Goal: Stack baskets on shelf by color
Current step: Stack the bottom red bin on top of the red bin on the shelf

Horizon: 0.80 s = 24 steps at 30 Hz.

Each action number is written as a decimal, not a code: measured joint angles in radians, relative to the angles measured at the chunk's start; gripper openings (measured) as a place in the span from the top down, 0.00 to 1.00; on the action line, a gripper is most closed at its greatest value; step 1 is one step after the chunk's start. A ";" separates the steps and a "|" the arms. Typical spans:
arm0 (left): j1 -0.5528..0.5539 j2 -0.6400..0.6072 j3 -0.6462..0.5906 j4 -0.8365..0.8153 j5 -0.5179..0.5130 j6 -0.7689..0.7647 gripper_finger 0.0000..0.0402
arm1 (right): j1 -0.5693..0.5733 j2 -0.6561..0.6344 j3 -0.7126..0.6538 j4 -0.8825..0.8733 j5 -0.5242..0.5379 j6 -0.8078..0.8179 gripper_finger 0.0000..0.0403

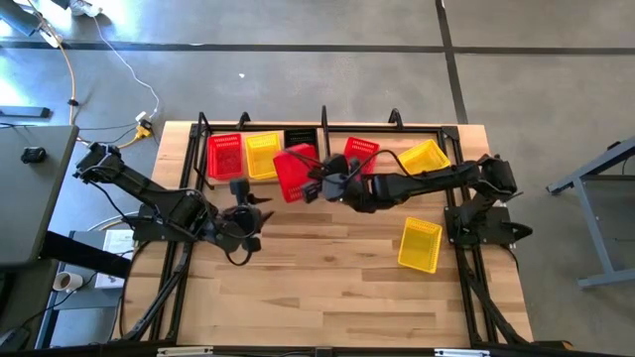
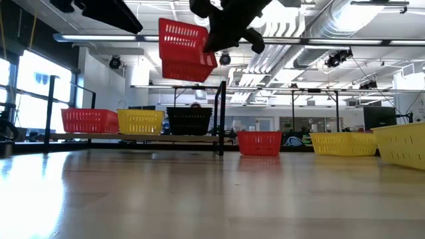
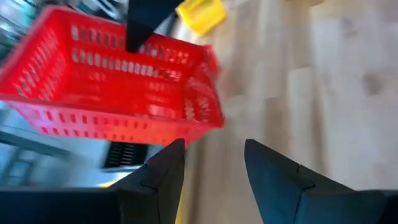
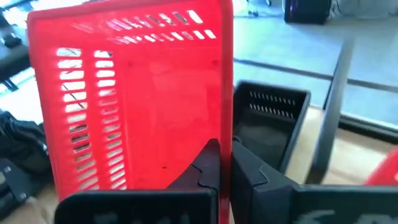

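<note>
One pincer (image 4: 225, 163) clamps a raised red basket (image 4: 143, 99).

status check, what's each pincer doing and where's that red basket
Right pincer shut on red basket, held high above the shelf. Left pincer open, empty, moving nearby. Nothing in the way.

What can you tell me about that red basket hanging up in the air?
The red basket is a small rectangular tub of what looks like plastic, with rows of slots in its sides. It hangs tilted above the wooden table, clear of the shelf, and nothing shows inside it. The right gripper is shut on one wall of it. Below and beyond it, a black basket stands on the shelf.
</note>
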 joint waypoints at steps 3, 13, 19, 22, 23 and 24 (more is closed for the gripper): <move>0.007 0.000 0.000 0.033 -0.055 0.080 0.61 | -0.014 0.000 0.000 0.060 0.002 -0.046 1.00; 0.037 0.000 0.000 0.197 -0.076 0.332 0.61 | -0.061 0.000 0.000 0.190 0.003 -0.153 1.00; 0.097 0.029 0.000 0.233 -0.073 0.398 0.61 | -0.061 0.000 0.000 0.195 -0.002 -0.180 1.00; 0.122 0.060 0.000 0.242 -0.074 0.398 0.61 | -0.060 0.000 -0.001 0.196 -0.002 -0.197 1.00; 0.127 0.074 0.000 0.247 -0.073 0.402 0.61 | -0.060 0.000 -0.001 0.200 -0.002 -0.199 1.00; 0.132 0.087 0.000 0.255 -0.073 0.411 0.61 | -0.060 0.000 -0.001 0.201 -0.002 -0.199 1.00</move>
